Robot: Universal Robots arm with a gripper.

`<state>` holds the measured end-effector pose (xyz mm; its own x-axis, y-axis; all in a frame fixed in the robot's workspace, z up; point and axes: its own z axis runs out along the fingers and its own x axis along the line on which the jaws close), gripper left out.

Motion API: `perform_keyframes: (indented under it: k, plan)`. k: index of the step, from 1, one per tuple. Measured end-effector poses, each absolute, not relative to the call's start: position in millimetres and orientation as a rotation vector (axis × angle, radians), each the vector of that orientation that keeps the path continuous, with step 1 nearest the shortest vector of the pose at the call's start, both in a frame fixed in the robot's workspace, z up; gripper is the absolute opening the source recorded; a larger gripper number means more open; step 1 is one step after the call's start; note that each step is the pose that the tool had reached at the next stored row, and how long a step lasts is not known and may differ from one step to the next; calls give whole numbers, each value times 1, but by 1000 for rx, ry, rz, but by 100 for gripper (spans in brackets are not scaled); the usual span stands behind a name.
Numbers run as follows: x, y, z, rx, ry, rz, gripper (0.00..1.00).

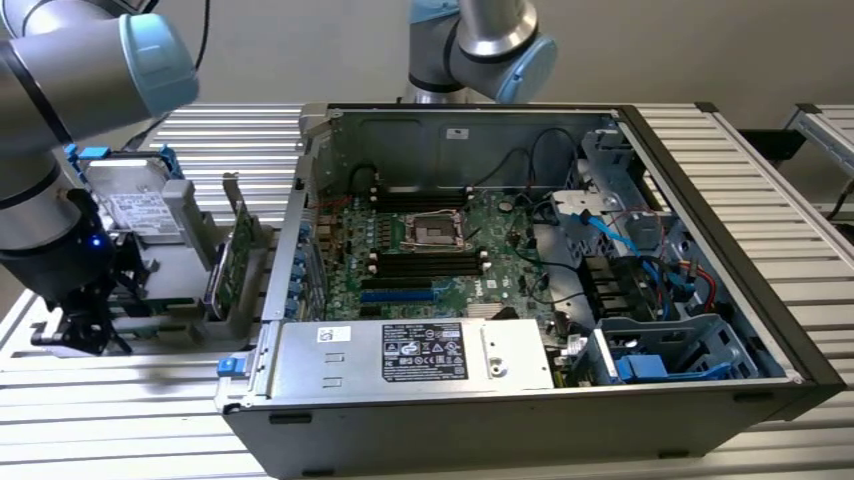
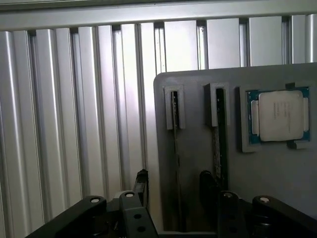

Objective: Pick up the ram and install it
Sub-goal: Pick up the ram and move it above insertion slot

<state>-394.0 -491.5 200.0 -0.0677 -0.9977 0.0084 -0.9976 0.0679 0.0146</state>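
Two slots in the tray (image 2: 195, 148) each hold a ram (image 2: 175, 144), a recess the processor (image 2: 280, 116); the released tool (image 2: 174, 188) straddles one.

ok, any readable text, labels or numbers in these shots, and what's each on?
Nothing reads clearly.
Black label on the power supply: printed lines, too small to read.
White sticker beside that label: blurred.
Small sticker on the case wall: too small to read.
Processor chip in the grey tray: faint markings, unreadable.
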Motion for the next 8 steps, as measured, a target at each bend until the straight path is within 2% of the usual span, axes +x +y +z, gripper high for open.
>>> perform_keyframes:
  k: [8]
  plan:
    - [-394, -491, 193, 2133, -2284, -8, 54]
